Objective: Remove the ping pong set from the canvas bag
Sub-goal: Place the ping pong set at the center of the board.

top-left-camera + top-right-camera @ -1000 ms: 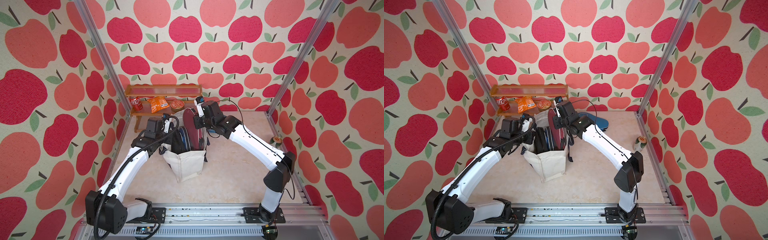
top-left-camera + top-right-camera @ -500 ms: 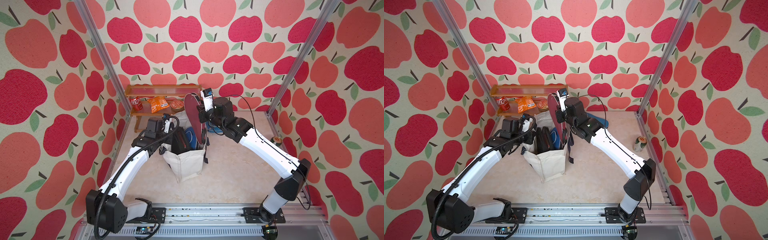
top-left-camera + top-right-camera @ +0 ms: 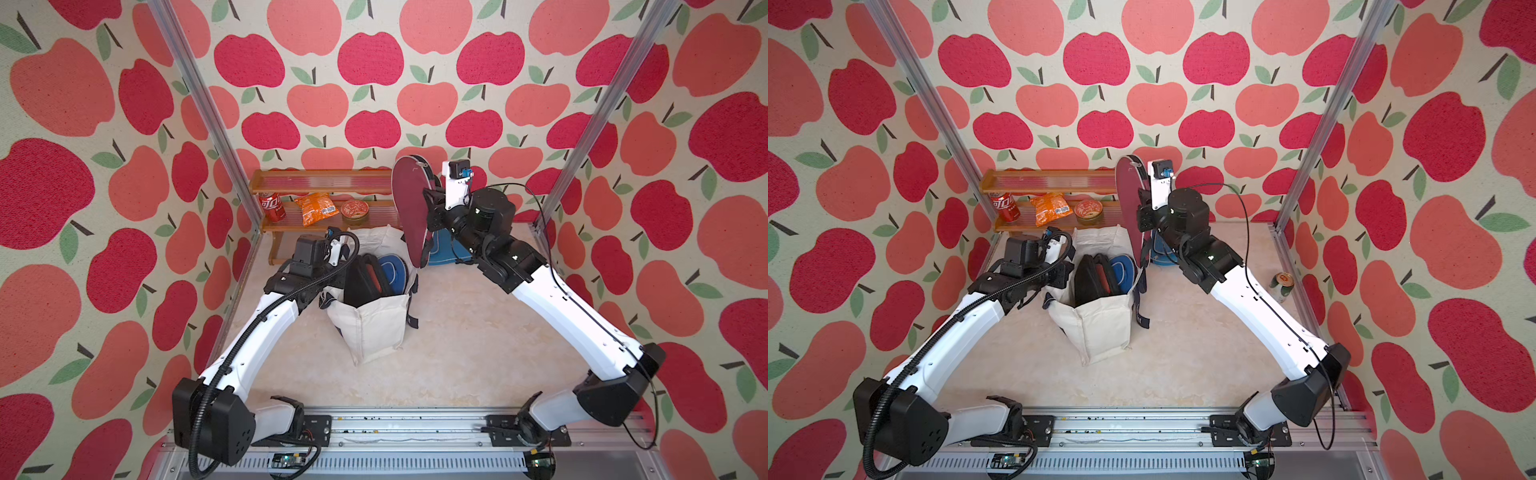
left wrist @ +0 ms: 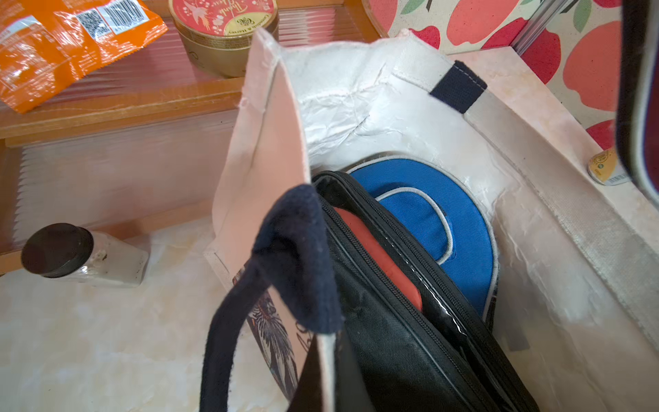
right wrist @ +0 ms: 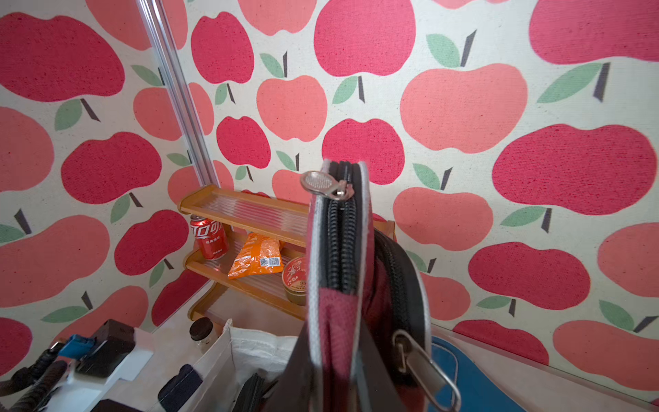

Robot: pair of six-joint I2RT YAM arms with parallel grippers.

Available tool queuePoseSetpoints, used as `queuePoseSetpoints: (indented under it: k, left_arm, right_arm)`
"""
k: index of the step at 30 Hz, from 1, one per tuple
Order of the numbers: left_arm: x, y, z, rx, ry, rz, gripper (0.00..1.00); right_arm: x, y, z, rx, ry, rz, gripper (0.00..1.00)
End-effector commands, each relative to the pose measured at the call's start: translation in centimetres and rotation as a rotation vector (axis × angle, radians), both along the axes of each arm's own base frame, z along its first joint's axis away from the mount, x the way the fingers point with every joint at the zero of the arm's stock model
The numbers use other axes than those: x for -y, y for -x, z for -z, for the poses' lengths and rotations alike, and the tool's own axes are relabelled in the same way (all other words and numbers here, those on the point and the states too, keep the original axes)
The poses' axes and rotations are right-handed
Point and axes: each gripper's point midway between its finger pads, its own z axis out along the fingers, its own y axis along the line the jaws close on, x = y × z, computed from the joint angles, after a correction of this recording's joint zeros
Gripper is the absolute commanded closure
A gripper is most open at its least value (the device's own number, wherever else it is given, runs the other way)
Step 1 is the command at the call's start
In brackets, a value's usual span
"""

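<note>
Ping pong set [image 3: 409, 208] hung upright in R gripper [image 3: 430, 203] clamp, lower edge just over canvas bag [image 3: 374, 328] rim, open floor [image 3: 478, 345] beside. L gripper [image 3: 1061, 275] sat closed tight at bag's other edge.

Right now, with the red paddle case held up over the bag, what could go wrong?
The maroon case hangs tall and edge-on from the right claw, pinched at one side, so it might swing or slip. Its lower end sits close to the rim of the canvas bag and could snag it. A blue case lies on the table under that arm; setting down there could land on it.
</note>
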Motion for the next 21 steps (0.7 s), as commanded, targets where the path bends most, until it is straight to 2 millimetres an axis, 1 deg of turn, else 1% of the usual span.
queuePoseSetpoints:
  k: [1, 5, 8, 11, 16, 19, 21]
  left_arm:
    - [0.1, -0.7, -0.7, 0.039, -0.009, 0.012, 1.0]
    - [0.1, -0.6, -0.7, 0.038, -0.007, 0.012, 1.0]
    - [0.2, -0.6, -0.7, 0.037, -0.006, 0.014, 1.0]
    - [0.2, -0.7, -0.6, 0.034, -0.004, 0.015, 1.0]
    - [0.3, -0.8, -0.3, 0.025, -0.005, 0.016, 1.0]
    - [0.3, -0.8, -0.2, 0.022, -0.003, 0.017, 1.0]
    - [0.4, -0.8, -0.1, 0.02, -0.002, 0.018, 1.0]
  right_arm:
    - [4.9, 2.2, -7.9, 0.208, -0.158, 0.091, 0.94]
    - [8.1, 1.7, -7.3, 0.208, -0.14, 0.193, 0.94]
    - [10.7, 1.1, -6.3, 0.192, -0.132, 0.272, 0.95]
    - [12.9, -0.2, -4.5, 0.164, -0.102, 0.359, 0.95]
    - [16.0, -3.2, -0.8, 0.107, 0.005, 0.52, 0.95]
    - [17.6, -5.1, 1.4, 0.074, 0.081, 0.598, 0.95]
    - [18.3, -6.4, 2.6, 0.062, 0.139, 0.638, 0.95]
